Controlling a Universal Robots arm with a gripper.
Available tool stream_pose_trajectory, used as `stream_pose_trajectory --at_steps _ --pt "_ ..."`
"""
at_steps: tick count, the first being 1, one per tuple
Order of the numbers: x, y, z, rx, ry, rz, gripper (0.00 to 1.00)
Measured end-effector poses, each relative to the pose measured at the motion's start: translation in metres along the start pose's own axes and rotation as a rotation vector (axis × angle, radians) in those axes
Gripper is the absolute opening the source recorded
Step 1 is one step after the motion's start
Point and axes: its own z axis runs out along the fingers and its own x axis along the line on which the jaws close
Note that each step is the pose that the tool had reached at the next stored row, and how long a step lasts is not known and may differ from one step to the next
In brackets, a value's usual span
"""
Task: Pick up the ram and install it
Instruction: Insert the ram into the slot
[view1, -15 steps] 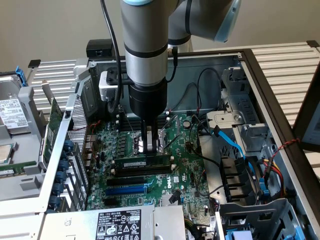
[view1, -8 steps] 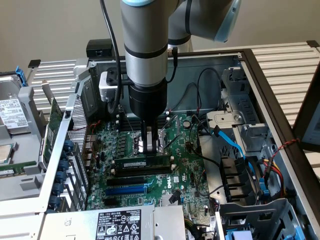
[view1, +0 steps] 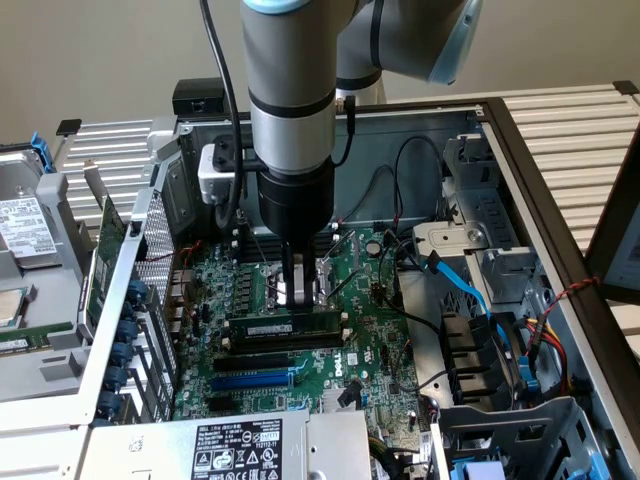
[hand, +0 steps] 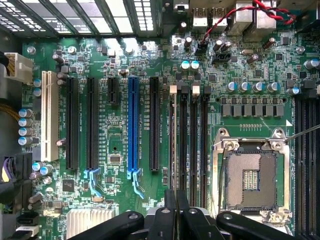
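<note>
Closed jaws just over the ram (view1: 285, 326), upright in its slot (view1: 290, 338) inside the case (view1: 521, 172).

Green motherboard (hand: 115, 135), blue slot (hand: 133, 125), black claw (hand: 176, 200).

Inside an open computer case (view1: 460, 125), the green motherboard (hand: 117, 125) lies under the hand (view1: 302, 298): a bare processor socket (hand: 250, 177) just beside it, a blue expansion slot (hand: 133, 125) and a white slot (hand: 48, 115) farther off, blue cables (view1: 467, 285) and a labelled power supply (view1: 235, 448) well apart from the hand.
</note>
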Motion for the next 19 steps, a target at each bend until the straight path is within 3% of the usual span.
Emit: stream_pose_trajectory --at_steps 19 --pt "-0.0003 0.0008 0.002 0.0019 -0.0013 0.007 0.13"
